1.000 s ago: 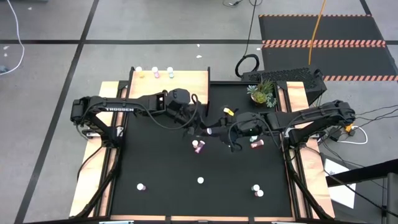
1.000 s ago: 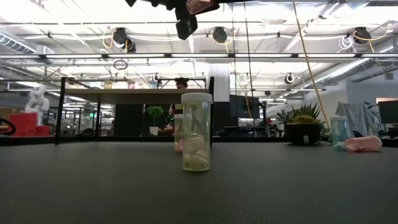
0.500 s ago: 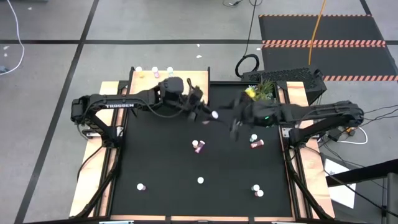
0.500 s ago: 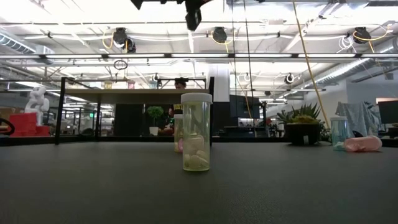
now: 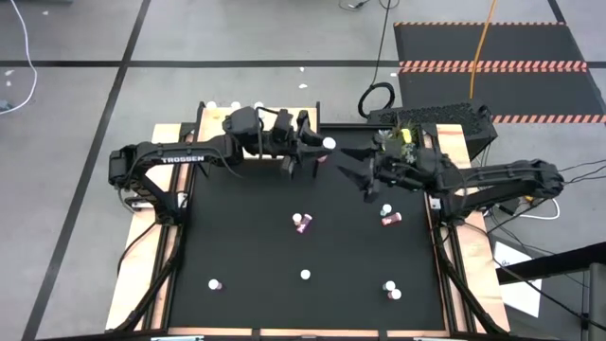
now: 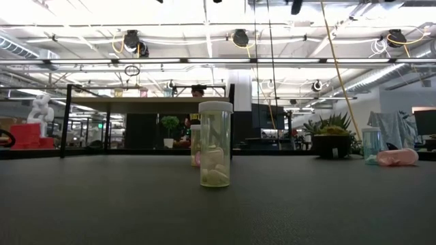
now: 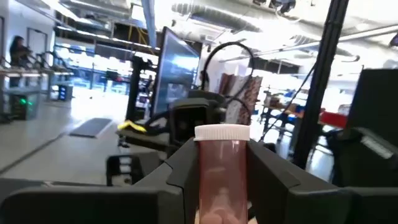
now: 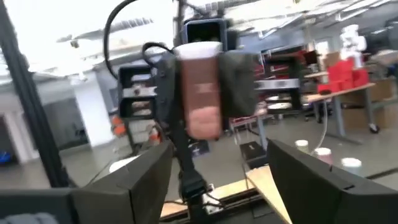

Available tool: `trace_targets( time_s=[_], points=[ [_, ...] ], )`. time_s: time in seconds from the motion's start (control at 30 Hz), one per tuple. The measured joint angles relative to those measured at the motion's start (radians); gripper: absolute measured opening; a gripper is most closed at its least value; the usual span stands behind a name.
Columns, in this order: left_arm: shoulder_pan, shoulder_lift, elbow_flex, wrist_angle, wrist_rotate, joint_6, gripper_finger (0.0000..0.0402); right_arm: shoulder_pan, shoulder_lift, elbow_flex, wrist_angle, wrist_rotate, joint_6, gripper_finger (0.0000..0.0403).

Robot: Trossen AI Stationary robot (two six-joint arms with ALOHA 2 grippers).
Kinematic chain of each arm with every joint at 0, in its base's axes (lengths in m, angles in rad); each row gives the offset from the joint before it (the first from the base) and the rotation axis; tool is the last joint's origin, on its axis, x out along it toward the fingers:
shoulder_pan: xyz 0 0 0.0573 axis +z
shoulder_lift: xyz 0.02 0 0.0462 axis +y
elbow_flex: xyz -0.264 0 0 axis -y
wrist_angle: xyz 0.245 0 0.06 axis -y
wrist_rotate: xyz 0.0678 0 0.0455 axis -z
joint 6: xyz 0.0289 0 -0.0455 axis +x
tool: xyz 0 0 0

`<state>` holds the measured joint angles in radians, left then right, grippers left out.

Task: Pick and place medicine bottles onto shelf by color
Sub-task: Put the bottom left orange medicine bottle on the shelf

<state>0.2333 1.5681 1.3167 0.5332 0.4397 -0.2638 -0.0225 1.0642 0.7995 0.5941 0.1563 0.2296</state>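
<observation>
My left gripper [image 5: 320, 150] is raised near the shelf's right end, shut on a pinkish-brown medicine bottle [image 7: 221, 177] with a white cap [image 5: 329, 144]. The right wrist view shows that bottle [image 8: 200, 93] head-on. My right gripper [image 5: 355, 170] hovers just right of it, open and holding nothing; its fingers spread wide in its own wrist view [image 8: 217, 186]. The light-wood shelf [image 5: 284, 121] stands at the far edge with three bottles [image 5: 237, 107] along its back. Other bottles stand on the black mat [image 5: 301, 223], and a pink one lies on its side [image 5: 389, 219]. My left gripper pinches the bottle's body [image 7: 217, 186] between its two fingers, which come level from the table's left. The white cap [image 7: 222, 132] stands free above the fingers. The bottle is upright and lifted clear of the table.
A green potted plant [image 5: 398, 140] sits at the far right, close behind my right arm. Loose bottles are dotted over the near half of the mat [image 5: 305, 275] [image 5: 216, 283] [image 5: 390, 289]. In the low view a pale bottle [image 6: 215, 144] stands in front, and the shelf [image 6: 146, 105] behind it.
Both grippers have risen and moved toward the table's far edge; they have left the top of the low view. My left gripper has carried the bottle up beside the shelf's right end. My right gripper has drawn off toward the right, away from the bottle.
</observation>
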Motion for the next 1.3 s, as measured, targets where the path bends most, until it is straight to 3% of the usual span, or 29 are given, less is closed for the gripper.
trace_targets(
  time_s=[0.53,0.67,1.07,1.3],
  points=[
    [0.001,0.000,0.000,0.001,-0.034,0.087,0.0108,-0.107,0.168,0.160,0.006,-0.196,0.017,0.0243],
    [0.001,0.000,0.000,0.001,-0.052,0.088,0.0108,-0.124,0.192,0.160,0.027,-0.241,0.052,0.0218],
    [0.001,0.000,0.000,0.000,-0.062,0.059,0.0110,-0.128,0.194,0.160,0.038,-0.241,0.053,0.0104],
    [0.009,0.000,0.001,-0.125,-0.083,0.033,0.0186,-0.129,0.194,0.160,-0.040,-0.195,-0.011,0.0089]
  ],
)
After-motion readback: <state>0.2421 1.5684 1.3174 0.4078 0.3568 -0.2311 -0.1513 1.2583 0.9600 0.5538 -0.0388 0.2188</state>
